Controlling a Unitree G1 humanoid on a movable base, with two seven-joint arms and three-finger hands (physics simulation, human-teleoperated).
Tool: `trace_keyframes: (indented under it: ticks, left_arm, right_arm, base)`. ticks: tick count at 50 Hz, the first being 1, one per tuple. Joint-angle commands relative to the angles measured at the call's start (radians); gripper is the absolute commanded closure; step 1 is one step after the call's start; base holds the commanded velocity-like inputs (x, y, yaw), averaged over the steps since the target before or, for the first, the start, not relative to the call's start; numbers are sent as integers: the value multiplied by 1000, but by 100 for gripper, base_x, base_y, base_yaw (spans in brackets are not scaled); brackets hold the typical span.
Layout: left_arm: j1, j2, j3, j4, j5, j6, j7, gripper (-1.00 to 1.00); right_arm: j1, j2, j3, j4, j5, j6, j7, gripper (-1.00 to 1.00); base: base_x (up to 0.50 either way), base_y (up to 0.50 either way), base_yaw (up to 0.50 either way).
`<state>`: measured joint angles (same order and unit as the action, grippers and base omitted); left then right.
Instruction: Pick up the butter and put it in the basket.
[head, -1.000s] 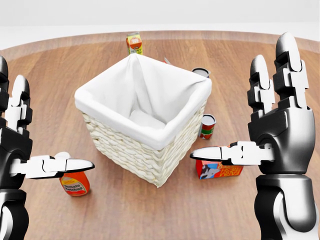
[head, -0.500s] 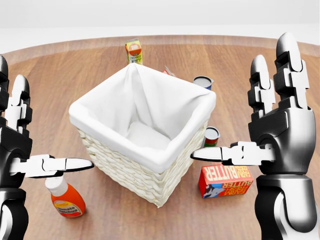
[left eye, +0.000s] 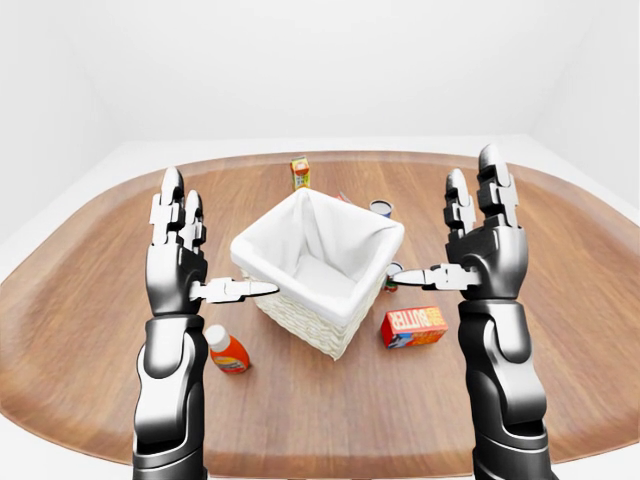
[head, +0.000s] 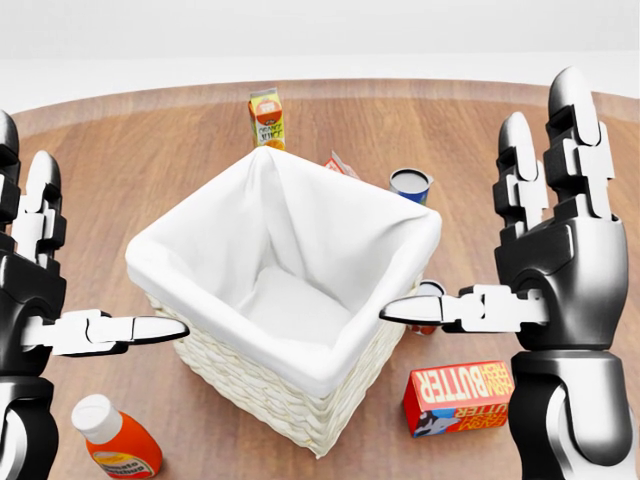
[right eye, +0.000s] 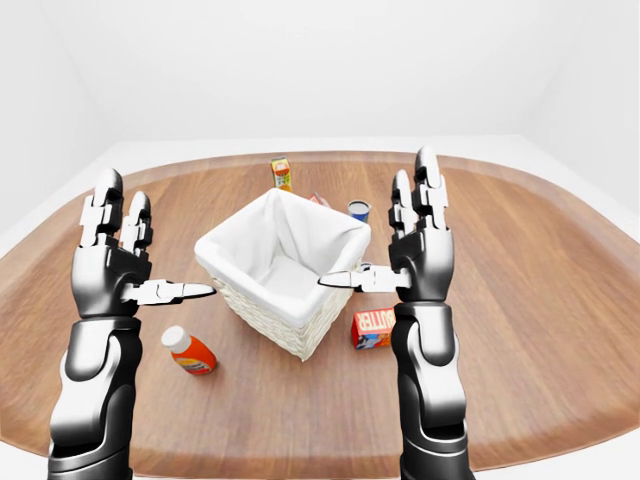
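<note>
Both hands raised, fingers spread, holding nothing. Butter (head: 458, 396) lies on the counter (head: 150, 150) just right of the basket (head: 285, 300) — below my right hand (head: 545, 270), long axis left-right. Right hand nearer — left hand (head: 40, 290) well apart.

A pale woven wicker basket (head: 260, 385) with matt white cloth lining sits on the smooth brown wooden table (head: 130, 160); the red printed-card butter box (head: 458, 395) looks glossy.

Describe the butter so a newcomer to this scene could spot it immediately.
Find the white-lined wicker basket mid-table in the head view. Just to its lower right lies the butter, under the right hand. It is the only flat red box, lettered BUTTER; its neighbours are round cans.
</note>
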<state>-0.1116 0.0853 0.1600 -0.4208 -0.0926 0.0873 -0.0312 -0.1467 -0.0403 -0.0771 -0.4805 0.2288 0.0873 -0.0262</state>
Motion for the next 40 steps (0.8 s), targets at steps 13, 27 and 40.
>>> trace_keyframes:
  ticks: [13,27,40]
  left_arm:
    - [7,-4,-4,-11,3,0,5,-100]
    - [0,-3,-4,-15,2,0,9,-100]
    - [12,-6,-1,-10,1,0,8,-100]
  right_arm:
    - [-17,-24,-4,49,-54,0,41,-100]
    - [-23,-207,-104,367,-453,-175,450,-100]
    - [64,-196,-127,342,-584,-175,668,-100]
  base:
    - [0,0,0]
    - [0,0,0]
    - [0,0,0]
